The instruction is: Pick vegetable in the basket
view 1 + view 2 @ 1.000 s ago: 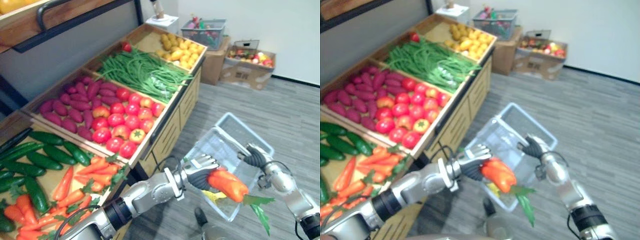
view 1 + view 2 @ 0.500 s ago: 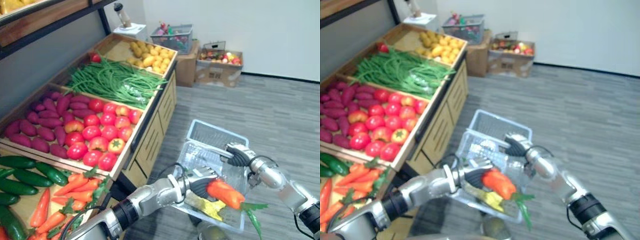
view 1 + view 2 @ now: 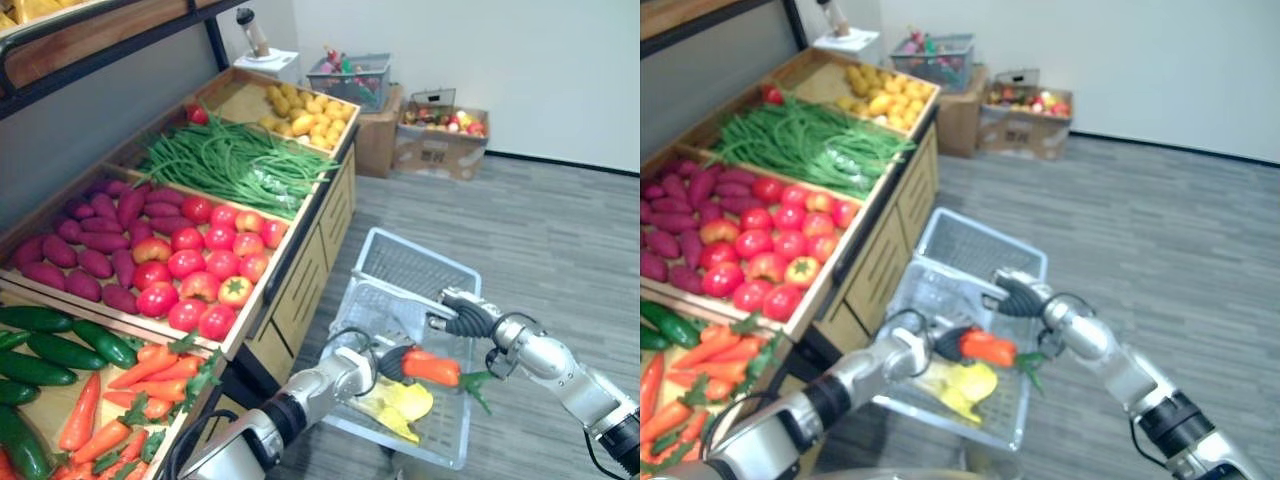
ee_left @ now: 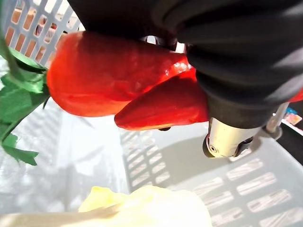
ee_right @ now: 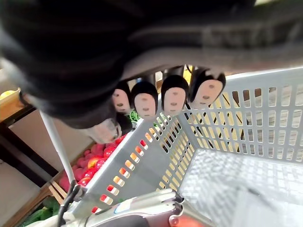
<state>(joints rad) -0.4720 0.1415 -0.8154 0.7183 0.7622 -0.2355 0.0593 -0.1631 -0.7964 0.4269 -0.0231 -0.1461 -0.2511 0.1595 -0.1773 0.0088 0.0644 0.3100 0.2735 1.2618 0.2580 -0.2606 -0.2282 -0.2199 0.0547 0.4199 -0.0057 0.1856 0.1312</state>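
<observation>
The left hand (image 3: 386, 362) is clamped on the red-orange vegetable (image 3: 432, 369). Its fingers and thumb wrap the tapered end, so the long body and the green leaves (image 3: 478, 384) stick out past the fingertips; that grip leaves the leafy end free to go down first. The hand holds the vegetable just inside the mouth of the pale plastic basket (image 3: 415, 243), above the basket's floor and not resting on it, with 1 yellow item (image 3: 400, 400) lying directly beneath. Just beyond the leafy tip, the right hand (image 3: 462, 315) has its fingers curled on the basket's edge. It appears to carry the basket clear of the ground and hold the opening under the other hand. Whether it grips a handle or the rim itself I cannot tell. Behind the left arm stands the display stand (image 3: 300, 290), with its carrots (image 3: 150, 372) in the compartment nearest that arm. By my judgement the release is close: the left fingers need only loosen. The overhanging leaves could catch on the right hand or the rim as the vegetable falls.
</observation>
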